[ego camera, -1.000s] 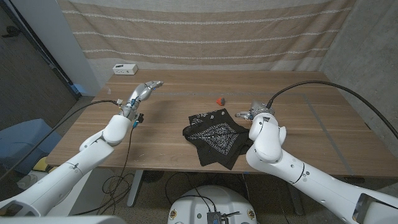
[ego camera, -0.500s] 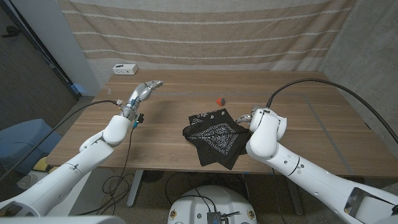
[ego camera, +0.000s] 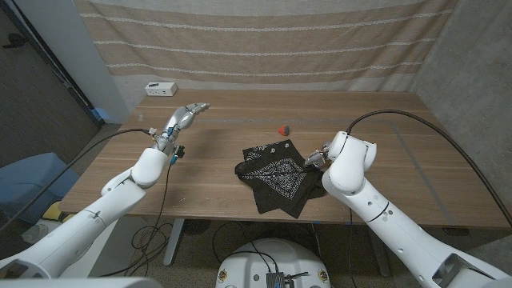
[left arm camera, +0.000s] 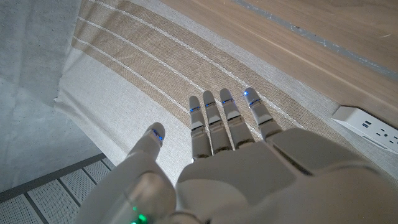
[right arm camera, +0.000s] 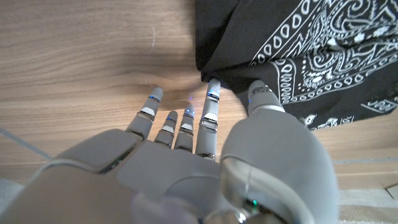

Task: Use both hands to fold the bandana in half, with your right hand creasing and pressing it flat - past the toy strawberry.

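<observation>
The black bandana (ego camera: pixel 276 176) with white paisley print lies rumpled and partly folded near the table's front edge. The small red toy strawberry (ego camera: pixel 281 128) sits on the wood just beyond it. My right hand (ego camera: pixel 317 158) is at the bandana's right corner, largely hidden behind its own wrist. In the right wrist view this hand (right arm camera: pixel 186 155) has its fingers stretched out and apart, their tips reaching the edge of the bandana (right arm camera: pixel 298 56), with nothing gripped. My left hand (ego camera: pixel 186 118) hovers far to the left, its fingers straight and holding nothing, as the left wrist view (left arm camera: pixel 236 162) also shows.
A white power strip (ego camera: pixel 161 89) lies at the table's far left corner, also seen in the left wrist view (left arm camera: pixel 367 121). A striped curtain (ego camera: pixel 264 40) hangs behind the table. Bare wood (ego camera: pixel 400 160) extends to the right of the bandana.
My right forearm has swung to the right and the right hand has sunk a little toward the bandana's right corner. The left arm, bandana and strawberry have stayed put.
</observation>
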Available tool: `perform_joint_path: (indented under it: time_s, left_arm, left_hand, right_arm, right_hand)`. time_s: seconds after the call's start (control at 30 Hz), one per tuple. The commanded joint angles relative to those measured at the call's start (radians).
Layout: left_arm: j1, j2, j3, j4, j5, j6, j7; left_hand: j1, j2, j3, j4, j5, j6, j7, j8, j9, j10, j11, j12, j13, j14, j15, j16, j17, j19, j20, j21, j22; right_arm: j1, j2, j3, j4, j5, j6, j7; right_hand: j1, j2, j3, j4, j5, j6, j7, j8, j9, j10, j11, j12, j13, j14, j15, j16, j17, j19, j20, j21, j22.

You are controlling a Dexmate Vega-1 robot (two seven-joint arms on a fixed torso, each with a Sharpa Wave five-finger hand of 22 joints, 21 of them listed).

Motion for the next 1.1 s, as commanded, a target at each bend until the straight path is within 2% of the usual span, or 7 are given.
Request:
perform_joint_path:
  time_s: [0.03, 0.27, 0.43, 0.8, 0.9, 0.97, 1.1]
  left_arm:
    - [-0.002, 0.000, 0.002, 0.000, -0.005, 0.016, -0.006]
    - [-0.001, 0.001, 0.000, -0.003, 0.002, 0.011, 0.003]
    - [-0.003, -0.001, 0.002, -0.001, 0.002, 0.006, 0.000]
    - [0.002, -0.002, -0.001, -0.008, 0.011, 0.002, 0.012]
    - [0.007, 0.000, -0.003, -0.012, 0.011, 0.003, 0.012]
    - [0.009, 0.002, -0.003, -0.015, 0.011, 0.004, 0.010]
    - [0.016, 0.004, -0.007, -0.023, 0.011, 0.011, 0.014]
  left_hand:
    - [-0.004, 0.005, -0.001, 0.000, -0.001, -0.003, -0.004, -0.005, 0.001, 0.000, -0.001, -0.002, 0.004, 0.001, -0.003, 0.004, 0.003, 0.003, 0.001, 0.000, 0.003]
    - [-0.005, 0.004, 0.000, 0.000, -0.002, -0.004, -0.005, -0.005, 0.001, -0.011, -0.006, -0.005, 0.004, 0.000, -0.003, 0.003, 0.002, 0.004, 0.000, 0.000, 0.003]
    - [-0.005, 0.004, 0.001, -0.001, -0.001, -0.005, -0.006, -0.006, 0.001, -0.013, -0.010, -0.006, 0.005, 0.001, -0.003, 0.003, 0.002, 0.005, -0.001, -0.001, 0.003]
    - [-0.004, 0.005, 0.002, -0.002, -0.001, -0.003, -0.006, -0.005, 0.001, -0.015, -0.009, -0.006, 0.005, 0.004, -0.004, 0.005, 0.002, 0.008, 0.000, 0.000, 0.003]
    - [-0.003, 0.005, 0.002, -0.003, -0.001, -0.003, -0.006, -0.005, 0.001, -0.015, -0.008, -0.006, 0.005, 0.004, -0.004, 0.004, 0.002, 0.009, 0.001, 0.000, 0.003]
    - [-0.003, 0.005, 0.002, -0.004, -0.001, -0.003, -0.007, -0.005, 0.001, -0.016, -0.010, -0.006, 0.005, 0.004, -0.003, 0.004, 0.001, 0.009, 0.000, 0.000, 0.003]
    - [-0.003, 0.004, 0.001, -0.004, -0.002, -0.004, -0.006, -0.005, 0.001, -0.016, -0.010, -0.006, 0.005, 0.003, -0.004, 0.004, 0.002, 0.009, 0.000, -0.001, 0.003]
  right_arm:
    - [-0.080, -0.060, 0.179, -0.081, 0.728, 0.086, -0.312]
    - [0.023, -0.211, 0.053, -0.103, 0.951, -0.033, -0.480]
    - [0.220, -0.315, -0.231, -0.147, 0.936, -0.273, -0.588]
    - [0.235, -0.362, -0.202, -0.195, 1.179, -0.273, -0.715]
    - [0.257, -0.382, -0.245, -0.214, 1.183, -0.273, -0.761]
    - [0.253, -0.382, -0.264, -0.223, 1.119, -0.273, -0.748]
    - [0.223, -0.358, -0.233, -0.222, 1.044, -0.273, -0.674]
  right_hand:
    - [0.046, 0.015, 0.020, -0.025, 0.004, -0.062, -0.032, -0.034, 0.002, -0.041, 0.007, -0.005, 0.002, -0.024, 0.012, -0.010, -0.001, -0.013, 0.002, -0.006, 0.001]
    - [0.054, 0.024, 0.022, -0.026, -0.011, -0.024, -0.036, -0.028, 0.003, -0.047, 0.013, 0.004, 0.001, -0.029, 0.018, -0.008, -0.002, -0.018, 0.005, -0.008, 0.002]
    - [0.029, 0.004, 0.001, -0.017, -0.026, -0.050, -0.012, -0.045, 0.003, -0.051, 0.018, 0.008, 0.000, -0.031, 0.022, -0.005, -0.001, -0.016, 0.010, -0.006, 0.002]
    - [-0.086, -0.035, -0.066, 0.031, -0.041, 0.136, 0.054, 0.012, 0.014, 0.023, 0.023, 0.038, -0.001, 0.006, 0.012, 0.015, 0.005, -0.003, 0.010, -0.001, 0.003]
    - [-0.090, -0.038, -0.070, 0.032, -0.041, 0.117, 0.062, 0.002, 0.013, 0.027, 0.026, 0.038, -0.001, 0.008, 0.010, 0.015, 0.004, -0.001, 0.011, 0.000, 0.003]
    - [-0.091, -0.041, -0.077, 0.028, -0.040, 0.033, 0.058, -0.041, 0.009, 0.008, 0.016, 0.028, -0.001, 0.002, 0.011, 0.011, 0.002, -0.001, 0.009, -0.001, 0.003]
    - [-0.081, -0.036, -0.076, 0.022, -0.037, 0.077, 0.053, -0.026, 0.012, 0.003, 0.019, 0.024, -0.002, 0.002, 0.011, 0.010, 0.000, -0.002, 0.010, -0.002, 0.003]
